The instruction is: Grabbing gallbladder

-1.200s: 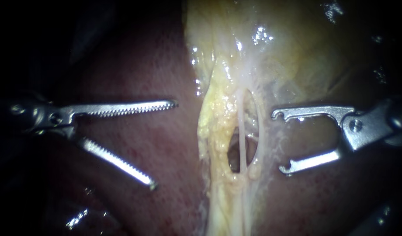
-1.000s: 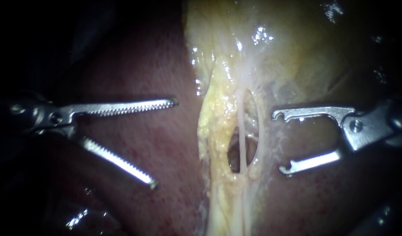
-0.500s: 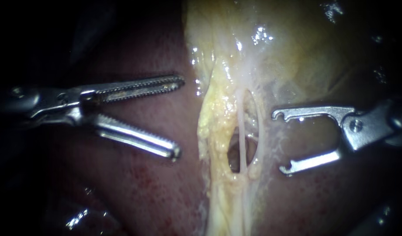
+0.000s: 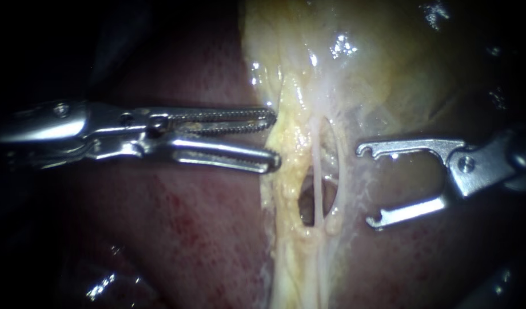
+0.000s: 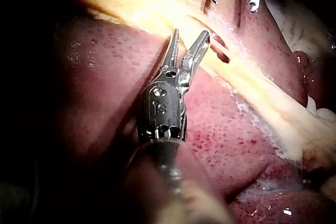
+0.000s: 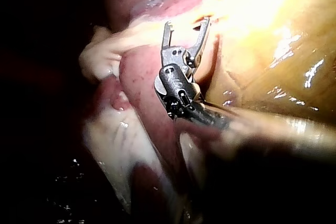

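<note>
We are holding our serrated steel left instrument (image 4: 274, 140), jaws narrowly parted, at the edge of the glistening yellow gallbladder (image 4: 354, 74); our hook-tipped right instrument (image 4: 366, 186) is gaping wide.

Both instruments are bright polished metal. The left instrument (image 4: 274, 140) has fine saw-like teeth along its jaws, while the right instrument (image 4: 366, 186) has smooth, slotted ones. The liver (image 4: 188, 229) looks moist and finely speckled. The gallbladder (image 4: 389, 68) is wet and glossy, with lumpy fat (image 4: 286, 154) along its edge.
</note>
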Controlling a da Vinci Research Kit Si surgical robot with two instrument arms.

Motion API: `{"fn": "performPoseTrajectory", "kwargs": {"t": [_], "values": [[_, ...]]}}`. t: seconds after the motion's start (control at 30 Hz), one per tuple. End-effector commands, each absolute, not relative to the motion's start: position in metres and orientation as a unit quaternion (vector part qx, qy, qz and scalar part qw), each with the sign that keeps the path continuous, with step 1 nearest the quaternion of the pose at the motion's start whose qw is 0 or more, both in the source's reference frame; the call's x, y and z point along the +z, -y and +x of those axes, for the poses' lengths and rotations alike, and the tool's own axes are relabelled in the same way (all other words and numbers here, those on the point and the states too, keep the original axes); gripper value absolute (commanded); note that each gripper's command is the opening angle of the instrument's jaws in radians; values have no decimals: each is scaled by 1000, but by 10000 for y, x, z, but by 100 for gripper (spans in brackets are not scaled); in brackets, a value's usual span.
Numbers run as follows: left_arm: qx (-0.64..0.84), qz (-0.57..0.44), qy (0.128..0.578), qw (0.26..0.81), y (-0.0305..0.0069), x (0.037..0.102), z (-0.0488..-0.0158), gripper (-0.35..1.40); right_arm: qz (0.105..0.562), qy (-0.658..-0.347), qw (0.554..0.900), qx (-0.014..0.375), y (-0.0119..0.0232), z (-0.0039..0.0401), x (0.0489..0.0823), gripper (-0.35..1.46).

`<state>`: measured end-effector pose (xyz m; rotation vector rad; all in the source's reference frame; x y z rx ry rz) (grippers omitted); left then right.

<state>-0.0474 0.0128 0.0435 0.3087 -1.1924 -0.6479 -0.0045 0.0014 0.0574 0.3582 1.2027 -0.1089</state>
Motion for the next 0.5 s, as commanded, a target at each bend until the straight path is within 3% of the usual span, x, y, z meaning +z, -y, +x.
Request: {"fn": "performPoseTrajectory", "kwargs": {"t": [0.03,0.33,0.43,0.5], "values": [[-299,141,549,768,-130,436,-476,29,168,-562,808,-51,-14,-45,574,60],[-306,139,542,770,-140,451,-479,24,169,-562,808,-49,-13,-46,574,60],[-308,141,538,772,-142,455,-479,15,169,-562,808,-49,-13,-46,574,60],[-310,141,536,772,-141,458,-479,-3,169,-562,808,-49,-13,-46,574,60]]}}
